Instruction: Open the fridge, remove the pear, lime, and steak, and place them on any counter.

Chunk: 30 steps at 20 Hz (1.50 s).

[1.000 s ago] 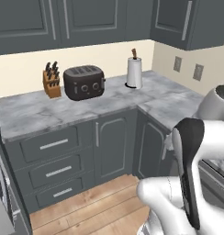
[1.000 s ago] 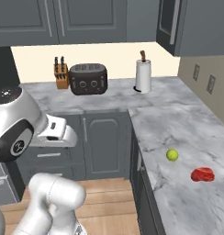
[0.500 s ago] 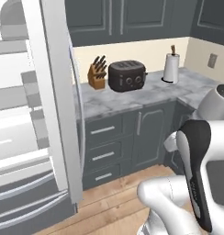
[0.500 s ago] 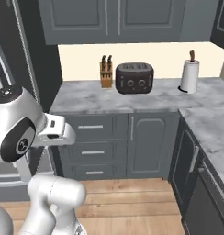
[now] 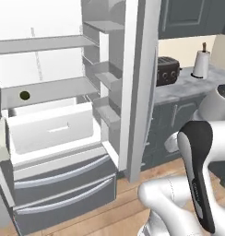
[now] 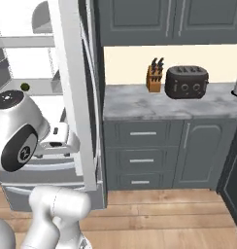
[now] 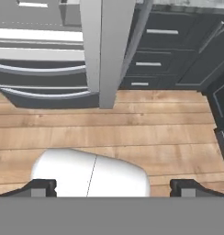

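The fridge [image 5: 86,120] stands wide open, its white interior and grey shelves bare to the room, and its right door [image 5: 139,87] swings out toward the bench [image 6: 154,102], edge-on between the two. On a middle shelf inside the fridge, toward its left wall, sits the lime [image 5: 25,95], a small dark green ball resting alone; from the right base view the same lime [image 6: 25,87] peeks out past the door's edge. Just below that shelf a white crisper drawer [image 5: 52,129] is pulled partly out, and beneath it the two silver-grey bottom drawers [image 5: 63,184] are closed. To the right of the fridge, on the bench, a black toaster [image 6: 187,82] stands with a knife block [image 6: 154,78] just beside it on the fridge side, and a paper towel roll [image 5: 200,63] stands farther along. The tool [image 7: 114,188] points down at the wooden floor [image 7: 132,133] in front of the fridge, its two dark fingertips [image 7: 40,187] spread wide apart with nothing between them.
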Motion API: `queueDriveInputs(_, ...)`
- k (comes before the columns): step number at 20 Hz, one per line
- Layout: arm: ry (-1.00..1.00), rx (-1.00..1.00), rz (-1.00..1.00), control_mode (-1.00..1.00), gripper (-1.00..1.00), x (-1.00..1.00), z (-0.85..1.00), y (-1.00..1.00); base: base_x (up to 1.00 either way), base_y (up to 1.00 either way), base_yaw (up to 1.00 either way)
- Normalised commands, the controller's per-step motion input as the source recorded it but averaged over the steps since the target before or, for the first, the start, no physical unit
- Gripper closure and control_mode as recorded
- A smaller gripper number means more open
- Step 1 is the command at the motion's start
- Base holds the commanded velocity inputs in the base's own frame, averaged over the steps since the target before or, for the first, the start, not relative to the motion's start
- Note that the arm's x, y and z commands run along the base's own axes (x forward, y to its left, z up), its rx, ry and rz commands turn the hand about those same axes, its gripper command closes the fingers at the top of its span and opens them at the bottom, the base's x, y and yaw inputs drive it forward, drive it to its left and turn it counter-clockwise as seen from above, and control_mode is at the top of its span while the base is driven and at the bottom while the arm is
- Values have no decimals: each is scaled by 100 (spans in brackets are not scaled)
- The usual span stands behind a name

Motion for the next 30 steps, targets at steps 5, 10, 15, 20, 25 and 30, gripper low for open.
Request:
queueDriveInputs(5,0,0,0,100,-100,0,0,0,-2,100,7)
queueDriveInputs(10,0,0,0,100,-100,0,0,0,72,84,27)
queueDriveInputs(15,0,0,0,100,-100,0,0,0,93,2,32)
queueDriveInputs(20,0,0,0,100,-100,0,0,0,90,0,18)
queueDriveInputs(25,1,0,2,-100,-100,8,0,1,67,0,5)
queueDriveInputs(30,0,9,16,-100,-100,82,8,36,0,0,0)
